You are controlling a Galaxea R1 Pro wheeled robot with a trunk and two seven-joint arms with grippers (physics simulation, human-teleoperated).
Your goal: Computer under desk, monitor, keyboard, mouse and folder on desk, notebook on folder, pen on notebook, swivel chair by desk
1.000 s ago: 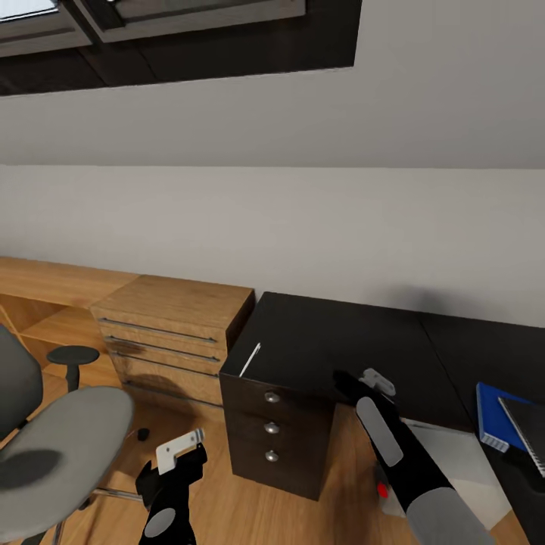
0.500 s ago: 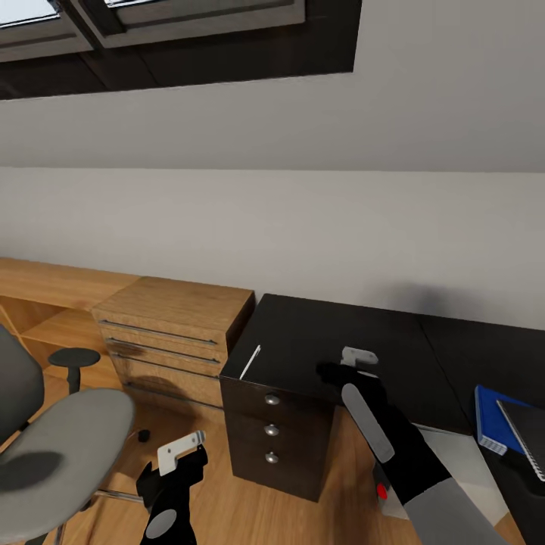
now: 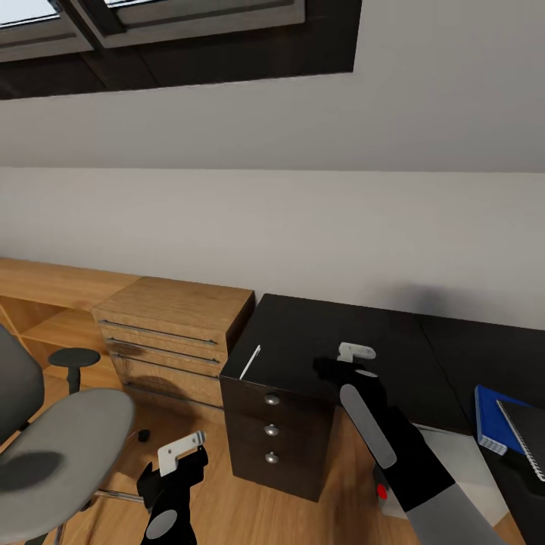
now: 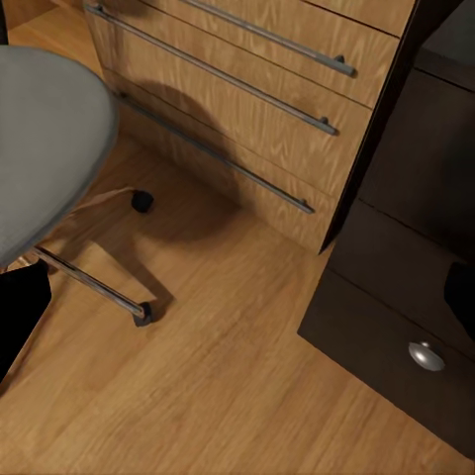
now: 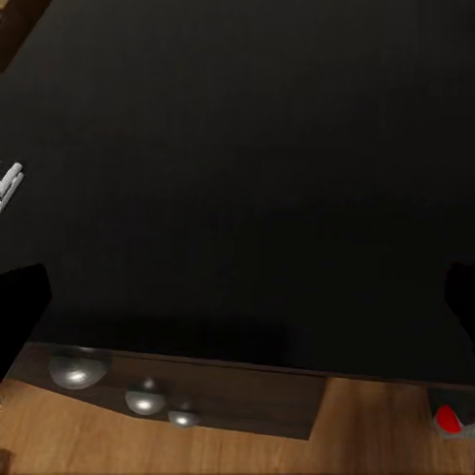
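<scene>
While the right arm reaches out over the desk (image 3: 363, 333), its gripper (image 3: 342, 362) hangs above the black top near the front edge, over the drawer unit; the right wrist view shows its two dark fingers (image 5: 20, 302) wide apart with nothing between them. The pen (image 3: 250, 360) lies at the desk's left front corner, close to the left edge and well apart from that gripper; it also shows as a pale sliver (image 5: 9, 185) in the right wrist view. At the desk's right edge the folder (image 3: 490, 420) lies flat with the notebook (image 3: 530, 431) on top of it. Below the top, the drawer unit (image 3: 276, 431) carries three round silver knobs (image 3: 272, 428) in a column. Under the desk, beside the drawers, the computer (image 3: 462, 465) stands on the floor (image 3: 250, 515), its red dot (image 3: 381, 491) showing.

The left gripper (image 3: 175, 462) hangs low over the floor in front of the drawer unit; whether its fingers are apart or together cannot be told. The chair (image 3: 60, 446) stands to the left of it, seat toward the robot, its metal base and casters (image 4: 143, 315) on the planks. Behind the chair a light-wood chest (image 3: 170, 333) with bar handles stands against the desk's left side.
</scene>
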